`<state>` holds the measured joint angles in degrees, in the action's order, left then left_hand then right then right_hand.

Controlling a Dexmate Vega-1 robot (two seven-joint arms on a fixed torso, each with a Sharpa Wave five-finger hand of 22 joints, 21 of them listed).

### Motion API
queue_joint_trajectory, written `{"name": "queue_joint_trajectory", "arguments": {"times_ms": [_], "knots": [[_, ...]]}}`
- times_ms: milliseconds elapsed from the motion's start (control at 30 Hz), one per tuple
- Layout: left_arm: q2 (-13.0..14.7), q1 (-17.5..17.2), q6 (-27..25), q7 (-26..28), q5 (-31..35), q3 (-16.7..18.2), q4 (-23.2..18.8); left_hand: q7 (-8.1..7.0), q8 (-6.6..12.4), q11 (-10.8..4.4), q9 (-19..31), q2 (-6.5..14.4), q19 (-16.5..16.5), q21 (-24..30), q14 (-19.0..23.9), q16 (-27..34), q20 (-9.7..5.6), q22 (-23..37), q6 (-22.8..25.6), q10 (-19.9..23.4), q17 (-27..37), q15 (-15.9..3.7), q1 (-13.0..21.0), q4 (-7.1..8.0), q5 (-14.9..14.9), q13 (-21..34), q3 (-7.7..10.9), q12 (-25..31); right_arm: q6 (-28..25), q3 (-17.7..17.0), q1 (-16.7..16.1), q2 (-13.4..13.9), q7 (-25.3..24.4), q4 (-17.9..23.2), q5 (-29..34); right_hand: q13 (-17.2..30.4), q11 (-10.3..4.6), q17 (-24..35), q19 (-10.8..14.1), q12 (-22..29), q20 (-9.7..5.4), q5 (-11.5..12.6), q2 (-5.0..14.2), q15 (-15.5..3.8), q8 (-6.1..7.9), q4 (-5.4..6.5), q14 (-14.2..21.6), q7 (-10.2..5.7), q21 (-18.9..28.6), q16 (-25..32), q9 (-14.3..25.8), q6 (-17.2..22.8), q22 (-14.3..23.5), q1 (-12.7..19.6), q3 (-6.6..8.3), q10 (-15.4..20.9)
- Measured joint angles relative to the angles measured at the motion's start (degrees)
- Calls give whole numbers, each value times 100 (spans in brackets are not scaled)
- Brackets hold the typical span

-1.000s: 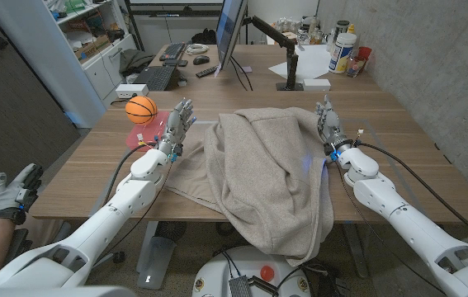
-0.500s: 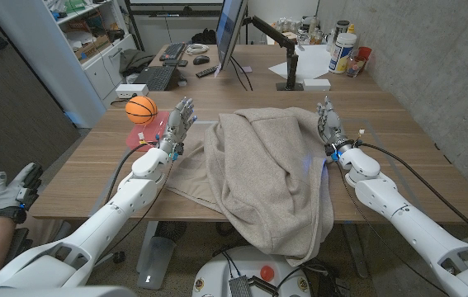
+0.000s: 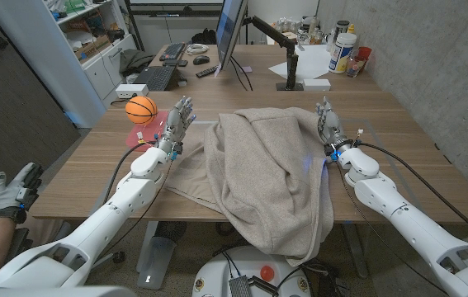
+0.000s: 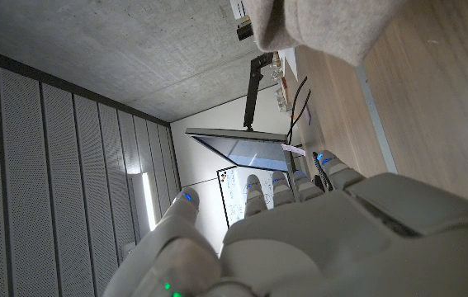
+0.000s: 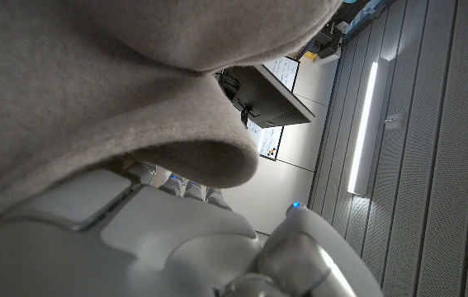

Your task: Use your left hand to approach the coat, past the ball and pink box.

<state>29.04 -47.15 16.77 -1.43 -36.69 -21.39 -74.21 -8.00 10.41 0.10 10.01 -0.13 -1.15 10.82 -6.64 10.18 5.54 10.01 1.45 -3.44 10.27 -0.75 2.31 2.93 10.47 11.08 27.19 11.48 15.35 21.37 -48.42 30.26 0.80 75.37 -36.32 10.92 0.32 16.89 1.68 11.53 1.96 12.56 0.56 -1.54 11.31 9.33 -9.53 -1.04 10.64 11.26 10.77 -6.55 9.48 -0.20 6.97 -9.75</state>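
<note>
At the far left edge, a person's gloved hand (image 3: pixel 12 192) is showing beside the table (image 3: pixel 85 177); it is sitting where it sat in both earlier frames.

The ball (image 3: pixel 140 109) is resting on the pink box (image 3: pixel 144 134) at the left side of the table, unchanged from one second ago.

The left hand (image 3: pixel 176 125) is standing upright just right of the ball and box, fingers reaching toward the far side and spread slightly apart, gripping nothing. It is holding the same position as in the earlier frames; no shift is detectable. In the left wrist view, the left hand (image 4: pixel 316 239) is showing its palm, with a coat fold (image 4: pixel 316 25) lying apart from the fingertips (image 4: pixel 254 190).

The coat (image 3: pixel 267 177) is lying spread across the middle of the table, its near hem hanging over the near edge. Its left border is lying just beside the left hand; contact cannot be determined. The coat's shape is matching the earlier frames.

The right hand (image 3: pixel 328 128) is standing at the coat's right border, fingers straight and close together, gripping nothing, also unmoved. In the right wrist view, coat fabric (image 5: pixel 93 91) is draping against the right hand (image 5: pixel 159 239).

A monitor (image 3: pixel 229 33) and a keyboard (image 3: pixel 158 77) are standing at the far side.
</note>
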Motion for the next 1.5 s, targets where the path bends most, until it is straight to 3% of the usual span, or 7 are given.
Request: {"name": "queue_joint_trajectory", "arguments": {"times_ms": [267, 1000, 1267, 1500], "knots": [[69, -7, -97, 146, 164, -11, -115, 0, 0, 0, 0, 0, 0, 0, -29, 0, -64, -15, 0, 0, -1, -29, 0, 0, 0, 0, 0, 0, 66, 1, 1, -14, 7, -29, 16, 0, 0, -22, 0, 0, 0, 0, 0, 0, 0, -24, 0, 1, 0, 0, -12, 63, 0, 0, -24, 0], [582, -18, -955, 948, 1079, -265, -1052, -61, 23, -33, -1, -23, 72, 22, 33, 21, -135, -15, 62, 77, -15, -90, 23, -58, 0, -1, -12, 66, 132, 13, 17, -27, 21, -59, 54, 1, 0, -68, 0, 0, -1, 0, 0, 0, 0, -31, 0, 32, 0, 0, -11, 93, -1, 0, -64, 1], [622, -15, -978, 1107, 1327, -318, -1148, -72, 23, -53, -1, -68, 431, 110, 147, 46, -188, -14, 113, 222, -15, -120, 68, -112, 0, -1, -66, 124, 133, 15, 20, -27, 22, -61, 59, 1, 22, -90, 0, 0, -1, 0, 30, 0, 0, -31, 1, 8, 0, 0, -11, 117, -1, 31, -63, 23], [640, -15, -938, 1300, 1663, -385, -1178, -105, 23, -70, -1, -100, 551, 134, 234, 74, -238, -14, 103, 300, -15, -120, 97, -139, 0, -1, -86, 133, 91, 15, 20, -22, -1, -57, 58, 1, 22, -94, 0, 0, -1, 0, 30, 0, 0, -55, 1, 22, 0, 0, -11, 144, -1, 31, -87, 22]]}}
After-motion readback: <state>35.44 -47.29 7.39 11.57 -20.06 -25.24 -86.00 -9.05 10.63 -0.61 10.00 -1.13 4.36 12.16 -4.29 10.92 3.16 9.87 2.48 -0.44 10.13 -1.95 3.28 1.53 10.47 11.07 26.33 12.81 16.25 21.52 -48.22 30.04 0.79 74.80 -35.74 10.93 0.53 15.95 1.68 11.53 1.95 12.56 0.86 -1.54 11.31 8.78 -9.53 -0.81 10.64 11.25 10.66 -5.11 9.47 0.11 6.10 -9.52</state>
